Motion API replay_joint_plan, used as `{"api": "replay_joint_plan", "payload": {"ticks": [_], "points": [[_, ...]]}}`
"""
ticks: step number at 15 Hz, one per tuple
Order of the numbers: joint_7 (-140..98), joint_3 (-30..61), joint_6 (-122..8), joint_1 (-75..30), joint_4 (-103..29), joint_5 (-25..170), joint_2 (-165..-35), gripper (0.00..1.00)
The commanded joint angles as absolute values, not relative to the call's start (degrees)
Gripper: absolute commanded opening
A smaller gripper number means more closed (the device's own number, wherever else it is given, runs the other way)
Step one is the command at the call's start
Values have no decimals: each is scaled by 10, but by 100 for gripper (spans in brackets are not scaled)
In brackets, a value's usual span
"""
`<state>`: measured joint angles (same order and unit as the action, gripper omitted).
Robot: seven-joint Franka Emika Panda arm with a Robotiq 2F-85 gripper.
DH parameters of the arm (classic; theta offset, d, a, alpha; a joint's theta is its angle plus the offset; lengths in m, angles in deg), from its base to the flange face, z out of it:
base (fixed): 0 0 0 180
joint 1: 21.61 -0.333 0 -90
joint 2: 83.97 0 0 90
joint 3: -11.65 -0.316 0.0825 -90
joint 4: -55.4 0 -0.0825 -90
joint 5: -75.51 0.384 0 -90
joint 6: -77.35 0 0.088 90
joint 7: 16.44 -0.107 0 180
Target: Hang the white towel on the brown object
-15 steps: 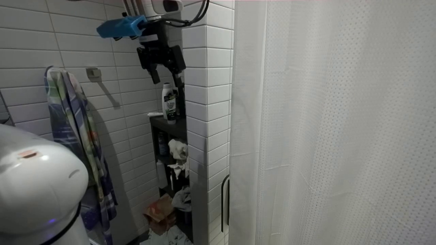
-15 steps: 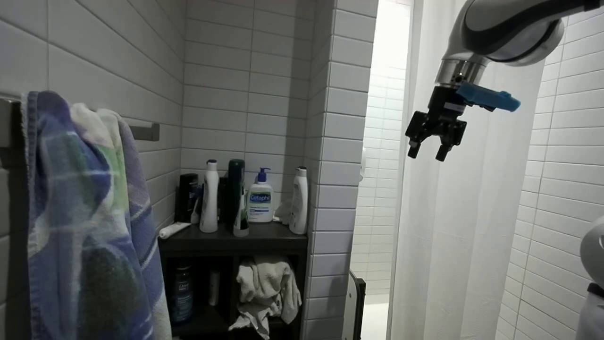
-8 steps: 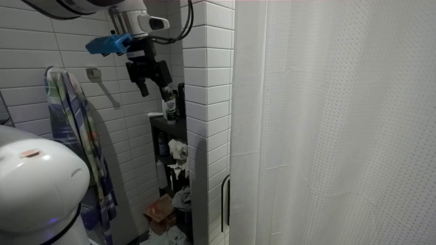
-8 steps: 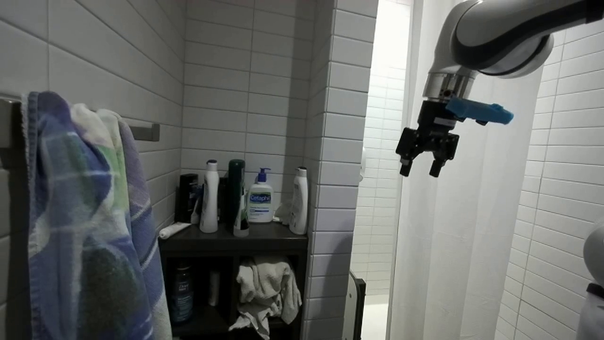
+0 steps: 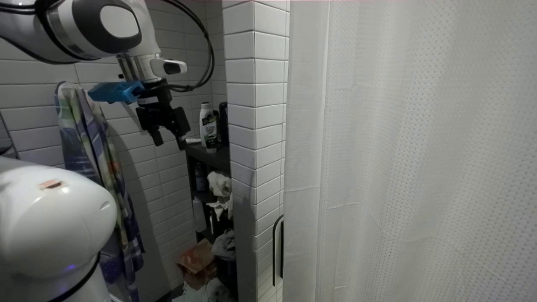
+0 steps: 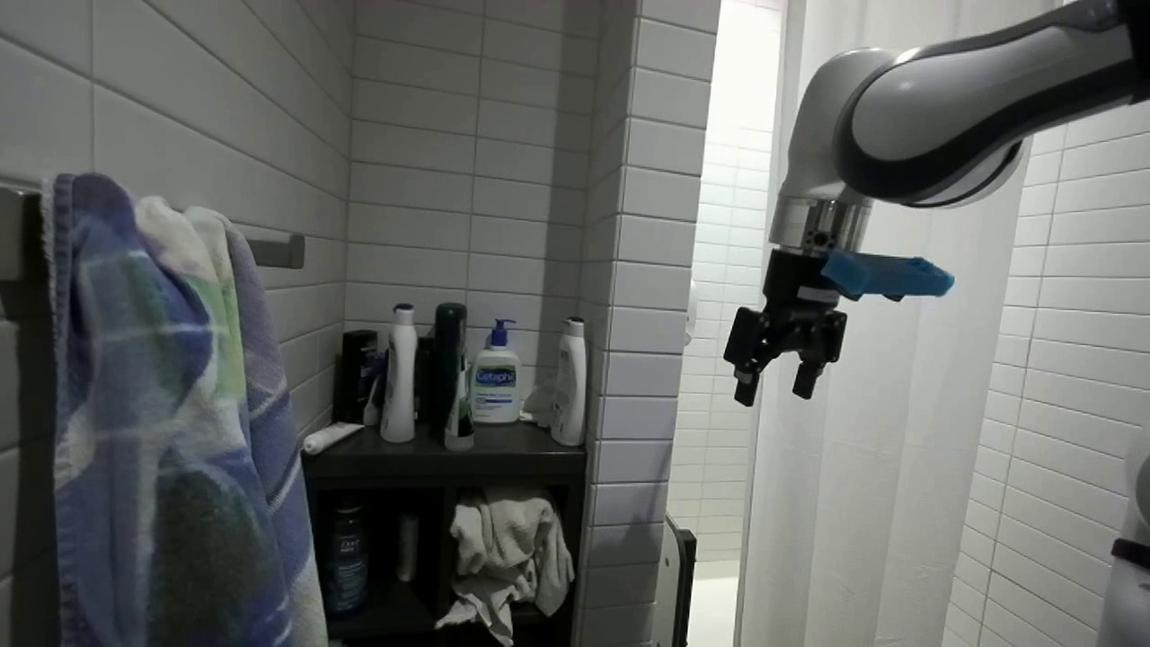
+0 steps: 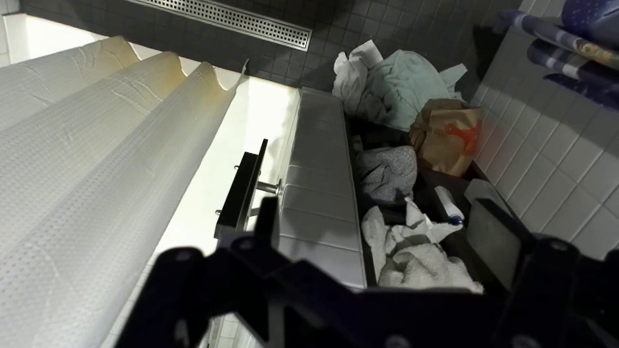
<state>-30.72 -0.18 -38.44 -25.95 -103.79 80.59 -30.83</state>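
A white towel (image 6: 508,548) lies crumpled in a compartment of the dark shelf unit (image 6: 449,465), hanging partly over its front. It also shows in the other exterior view (image 5: 220,184) and the wrist view (image 7: 428,266). My gripper (image 6: 774,393) is open and empty, pointing down in mid-air, apart from the towel. In an exterior view the gripper (image 5: 170,146) appears left of the shelf top. Which thing is the brown object is unclear: a grey-brown wall bar (image 6: 278,252) and a brown paper bag (image 7: 447,137) show.
Several bottles (image 6: 400,377) stand on the shelf top. A multicoloured towel (image 6: 171,386) hangs on the bar. A tiled wall corner (image 5: 254,126) juts out beside the shelf. A white curtain (image 5: 398,147) and a black-edged fixture (image 7: 242,188) are beyond it.
My gripper has moved down and to the left in both exterior views, staying open. The towel and shelf things have not moved.
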Motion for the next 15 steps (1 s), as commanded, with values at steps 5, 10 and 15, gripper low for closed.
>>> {"api": "replay_joint_plan", "payload": {"ticks": [5,10,15], "points": [[-334,-54,-530,-296,-1040,813,-428,100],[-351,-59,-612,-299,-1041,808,-544,100],[-353,-61,-674,-292,-1041,772,-663,100]]}}
